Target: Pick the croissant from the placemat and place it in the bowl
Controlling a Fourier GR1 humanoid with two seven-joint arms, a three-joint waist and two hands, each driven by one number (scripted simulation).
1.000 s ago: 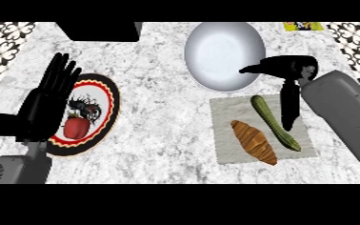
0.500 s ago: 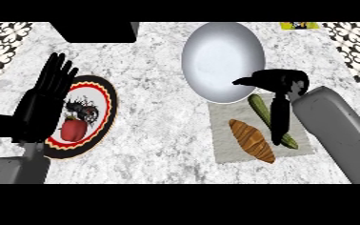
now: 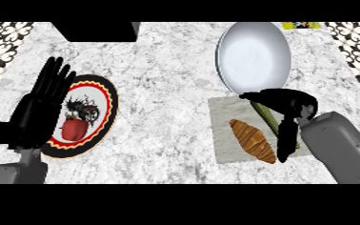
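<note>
Since earlier frames: right hand swung down from bowl side to placemat, now just beside croissant.

Head view: golden-brown flaky croissant still flat on pale grey square placemat, not lifted. Right fingers hang straight, released, just right of croissant, over long green vegetable. Large white round bowl above placemat, holds nothing. Left hand rests released at left edge, beside red-and-black rimmed plate holding red pepper. Marbled grey counter.

Progress, judged: grasp, lift, placing all left.

Writing: none readable.
</note>
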